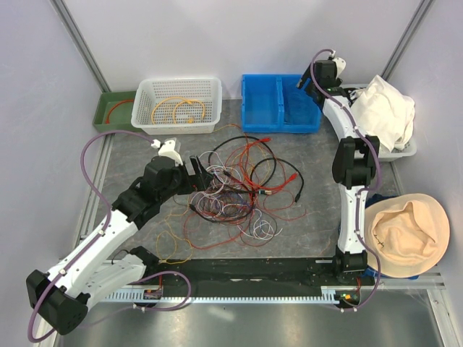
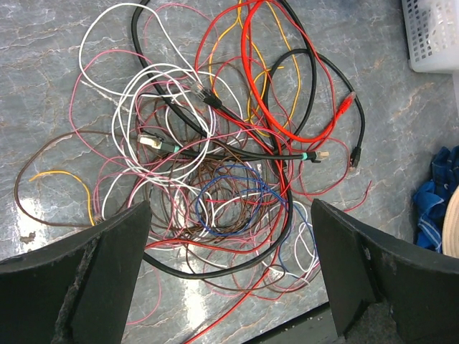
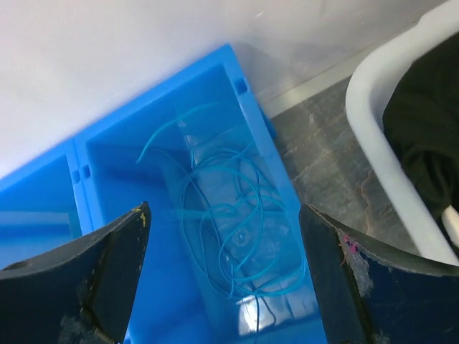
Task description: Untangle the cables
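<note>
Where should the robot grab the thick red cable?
Probably just behind its plug end, coming from above. That end of the thick red cable lies free on the bare table at the edge of the pile.

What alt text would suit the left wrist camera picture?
A tangled heap of thin cables, red, black, white, brown, blue and yellow, lies on a grey marbled table, seen from above between the two dark fingers of the open left gripper. A white basket shows at top right.
</note>
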